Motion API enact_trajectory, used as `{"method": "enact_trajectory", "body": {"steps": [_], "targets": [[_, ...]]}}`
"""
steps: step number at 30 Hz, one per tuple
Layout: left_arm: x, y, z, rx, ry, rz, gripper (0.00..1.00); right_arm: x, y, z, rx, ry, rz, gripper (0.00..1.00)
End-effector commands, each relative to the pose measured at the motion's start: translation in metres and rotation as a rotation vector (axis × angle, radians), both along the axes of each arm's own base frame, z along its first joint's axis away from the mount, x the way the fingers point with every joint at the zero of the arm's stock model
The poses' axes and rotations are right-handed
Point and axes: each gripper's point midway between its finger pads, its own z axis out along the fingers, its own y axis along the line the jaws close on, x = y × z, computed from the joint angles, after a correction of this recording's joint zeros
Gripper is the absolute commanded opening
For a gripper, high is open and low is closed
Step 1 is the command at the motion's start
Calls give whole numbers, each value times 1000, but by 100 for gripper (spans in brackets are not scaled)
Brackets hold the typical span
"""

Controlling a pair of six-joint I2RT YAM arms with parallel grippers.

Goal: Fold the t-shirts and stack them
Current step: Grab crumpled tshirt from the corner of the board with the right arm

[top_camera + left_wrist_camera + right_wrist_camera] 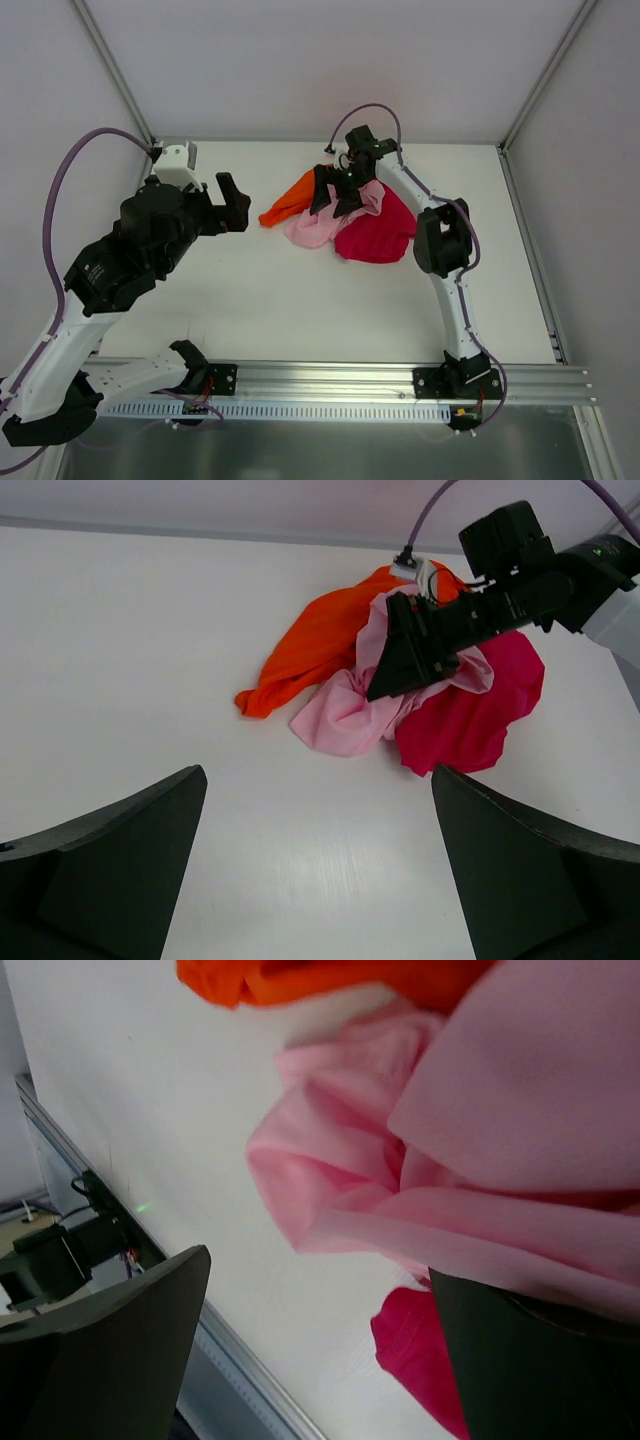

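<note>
Three crumpled t-shirts lie bunched together at the back of the white table: an orange one [288, 203] on the left, a pink one [315, 230] in the middle and a red one [378, 235] on the right. My right gripper [338, 195] hangs open just above the pile, over the pink shirt [470, 1130]. Its jaws [320, 1270] hold nothing, though a pink fold drapes against the right finger. Orange cloth [300, 980] and red cloth [420, 1360] show at the edges of that view. My left gripper [232, 205] stands open over bare table, left of the pile [345, 715] and well apart from it.
An aluminium rail [330, 380] runs along the near edge of the table and carries both arm bases. White walls with metal frame posts [115, 70] close the table at the back and sides. The right arm's purple cable [365, 112] loops above the pile.
</note>
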Motion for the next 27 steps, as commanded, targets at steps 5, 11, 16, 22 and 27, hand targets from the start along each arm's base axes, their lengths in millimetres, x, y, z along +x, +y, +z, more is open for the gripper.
{"method": "enact_trajectory", "body": {"steps": [5,11,16,22,27], "targets": [[-1,-9,-3,-44,30,-25,99,59,37,102,265,-219,-35,97],[-1,-7,-8,-11,51,-25,99,68,31,75,270,-117,-104,96],[-1,-6,-8,-7,50,-16,99,32,21,9,123,35,-58,96],[1,-11,-9,-25,44,-34,99,-18,-5,-27,-34,66,33,96],[1,-15,-15,-40,53,-38,99,-24,-63,-50,-382,-13,10,97]]}}
